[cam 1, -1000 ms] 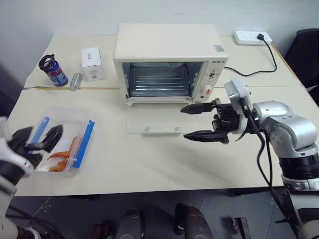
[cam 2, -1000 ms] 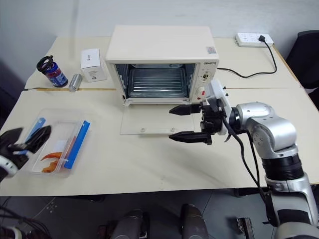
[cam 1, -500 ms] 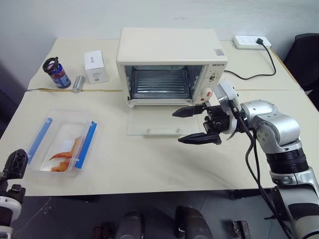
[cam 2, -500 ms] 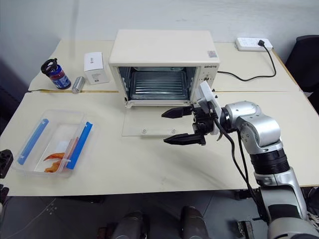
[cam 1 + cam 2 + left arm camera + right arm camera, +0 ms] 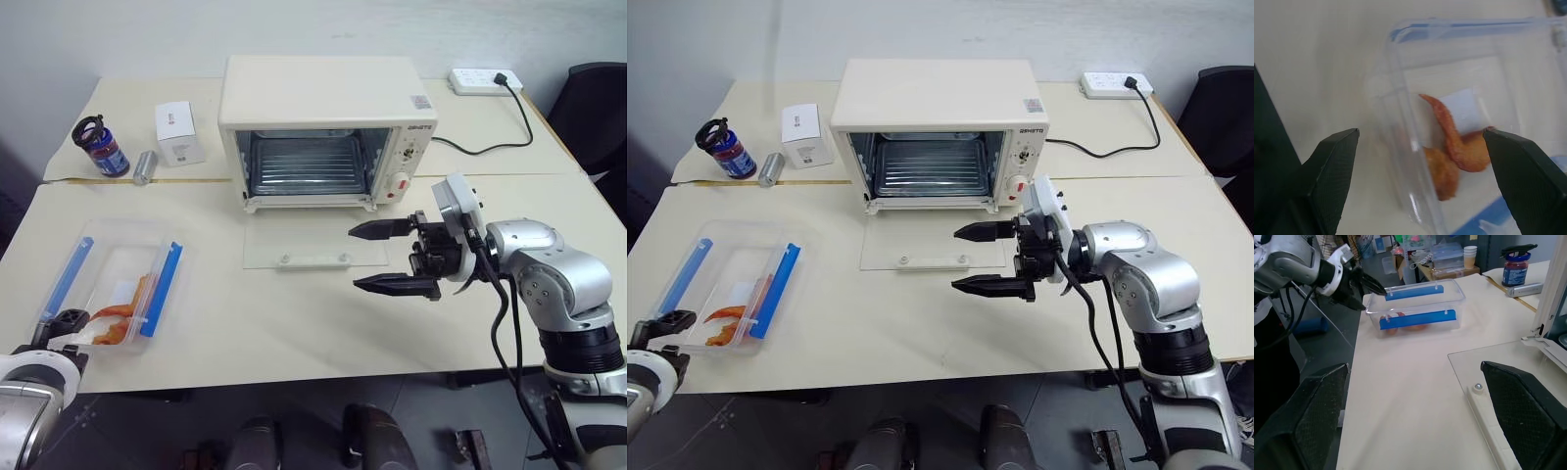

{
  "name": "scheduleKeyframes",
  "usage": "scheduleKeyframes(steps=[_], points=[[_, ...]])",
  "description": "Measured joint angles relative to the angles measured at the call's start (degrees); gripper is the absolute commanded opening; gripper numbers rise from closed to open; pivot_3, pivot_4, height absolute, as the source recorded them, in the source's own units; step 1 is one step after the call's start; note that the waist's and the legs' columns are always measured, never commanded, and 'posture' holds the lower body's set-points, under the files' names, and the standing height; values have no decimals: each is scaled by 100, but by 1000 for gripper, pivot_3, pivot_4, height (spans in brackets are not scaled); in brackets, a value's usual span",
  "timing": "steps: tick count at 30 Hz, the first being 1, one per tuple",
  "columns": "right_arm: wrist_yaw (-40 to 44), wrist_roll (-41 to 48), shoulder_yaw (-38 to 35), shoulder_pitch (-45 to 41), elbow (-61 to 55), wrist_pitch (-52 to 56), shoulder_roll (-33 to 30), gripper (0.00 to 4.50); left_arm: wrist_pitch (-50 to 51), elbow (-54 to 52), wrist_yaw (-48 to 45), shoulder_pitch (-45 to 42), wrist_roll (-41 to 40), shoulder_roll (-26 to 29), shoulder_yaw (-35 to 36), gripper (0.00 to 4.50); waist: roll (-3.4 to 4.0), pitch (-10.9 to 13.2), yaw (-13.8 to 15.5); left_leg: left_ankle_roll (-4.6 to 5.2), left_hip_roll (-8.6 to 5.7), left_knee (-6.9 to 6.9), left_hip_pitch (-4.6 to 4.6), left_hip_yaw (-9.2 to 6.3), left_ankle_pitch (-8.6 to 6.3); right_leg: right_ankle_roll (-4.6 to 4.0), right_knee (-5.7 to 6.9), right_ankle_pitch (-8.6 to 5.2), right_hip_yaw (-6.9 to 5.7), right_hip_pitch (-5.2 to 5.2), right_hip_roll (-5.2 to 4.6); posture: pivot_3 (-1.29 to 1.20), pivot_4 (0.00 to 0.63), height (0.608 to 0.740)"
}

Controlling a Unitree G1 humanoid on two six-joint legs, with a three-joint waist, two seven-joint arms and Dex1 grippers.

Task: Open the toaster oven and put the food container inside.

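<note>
Both pincers gape wide, empty: left straddling the food container end.

Nothing here can really be read. The toaster oven carries a short dark brand word at the top of its dial panel on the right and a small sticker on its roof, both too small to make out. The small white carton, far left, has faint unreadable print
</note>
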Motion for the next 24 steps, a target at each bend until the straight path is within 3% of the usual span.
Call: scheduleKeyframes(steps=[13, 18, 24], points=[[-353, 339, -292, 90, -262, 229, -253, 4500, 303, 1030, 64, -326, -48, 485, -181, 196, 0, 0, -10, 0, 2, -10, 1, 3, -1, 0, -3, 0, -3, -3, 1, 0, 150, 740], [-465, 630, -419, 118, -282, 557, -390, 4500, 813, 1314, -229, -320, -72, 735, -66, 18, 0, 0, 1, 0, 2, -11, 2, 1, -1, -2, -3, -1, -6, -3, -1, 0, 150, 740], [-587, 864, -775, 506, -539, 710, -669, 4500, 2427, 2654, -1640, -810, -40, 2096, 262, 18, -2, 3, 21, -12, 5, -28, -2, -2, 6, -11, -2, -7, -26, -9, 7, 0, 150, 740]])
